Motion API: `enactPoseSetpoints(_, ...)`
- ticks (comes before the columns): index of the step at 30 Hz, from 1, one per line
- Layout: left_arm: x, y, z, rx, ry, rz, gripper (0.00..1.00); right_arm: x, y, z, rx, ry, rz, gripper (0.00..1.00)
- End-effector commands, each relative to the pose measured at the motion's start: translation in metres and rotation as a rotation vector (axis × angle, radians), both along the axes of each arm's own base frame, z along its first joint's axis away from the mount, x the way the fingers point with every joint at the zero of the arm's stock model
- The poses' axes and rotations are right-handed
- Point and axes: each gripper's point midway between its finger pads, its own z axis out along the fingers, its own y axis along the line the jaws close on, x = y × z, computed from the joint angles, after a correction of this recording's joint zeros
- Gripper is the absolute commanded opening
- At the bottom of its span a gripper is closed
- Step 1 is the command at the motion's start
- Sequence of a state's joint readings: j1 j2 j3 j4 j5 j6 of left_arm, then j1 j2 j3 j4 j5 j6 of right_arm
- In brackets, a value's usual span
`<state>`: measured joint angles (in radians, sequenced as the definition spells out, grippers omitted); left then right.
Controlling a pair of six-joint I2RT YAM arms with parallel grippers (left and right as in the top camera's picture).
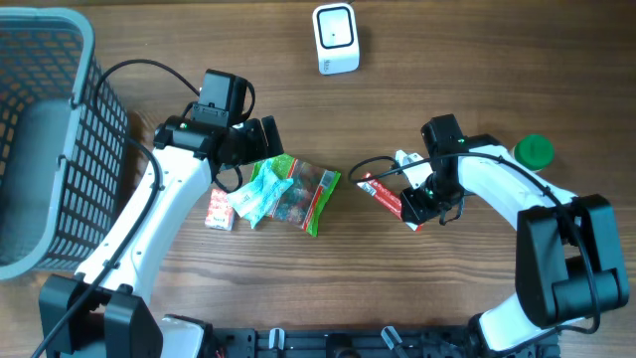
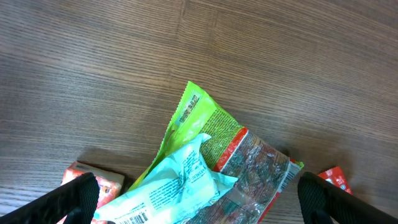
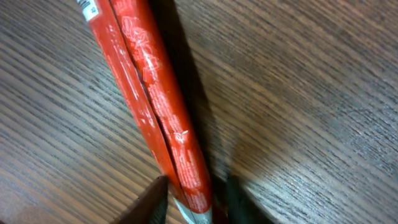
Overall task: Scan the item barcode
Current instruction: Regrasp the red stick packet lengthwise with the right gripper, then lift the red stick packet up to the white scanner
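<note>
The red packet (image 3: 158, 118), glossy, flat and seamed lengthwise, is lying right of the middle of the wood-grain worktop (image 1: 477, 60). Its long axis is running out from the right fingers (image 3: 152, 202), which are flanking its near end; whether they are pinching it cannot be told. The left fingers (image 2: 78, 196) are spread wide over a crinkly green packet (image 2: 208, 121). The white scanner (image 1: 335, 38) is sitting by the far edge.

Looks like a mock shop checkout on a robot test bench tbh: grey shopping basket (image 1: 60, 40) on a wood-grain tabletop (image 1: 477, 60), little white barcode scanner (image 1: 335, 38), snack packets (image 1: 298, 194), a red packet (image 1: 383, 196), with left arm (image 1: 169, 199) and right arm (image 1: 497, 179) working it.
</note>
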<state>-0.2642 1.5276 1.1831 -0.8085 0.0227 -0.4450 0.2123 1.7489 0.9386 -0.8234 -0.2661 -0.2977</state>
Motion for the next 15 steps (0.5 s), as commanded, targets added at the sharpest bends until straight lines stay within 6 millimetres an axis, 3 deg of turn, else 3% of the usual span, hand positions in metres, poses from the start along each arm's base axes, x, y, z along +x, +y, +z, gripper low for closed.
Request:
enactPoseSetpoints(1,0.004,0.002,0.005,0.015,-0.021,-0.009,1.00,-0.004,0.000,0.000,0.015,0.003,-0.011,0.21)
enactPoseSetpoints(3,0.004,0.002,0.005,0.015,-0.021,-0.009,1.00,-0.002,-0.001,-0.003,0.007,-0.005,-0.031,0.20)
enactPoseSetpoints(5,0.004,0.002,0.005,0.015,-0.021,-0.009,1.00,0.004,-0.002,-0.004,-0.007,-0.029,-0.053,0.04)
enactPoseSetpoints(15,0.004,0.002,0.005,0.015,-0.021,-0.009,1.00,0.025,0.011,0.004,0.048,-0.013,-0.344,0.04)
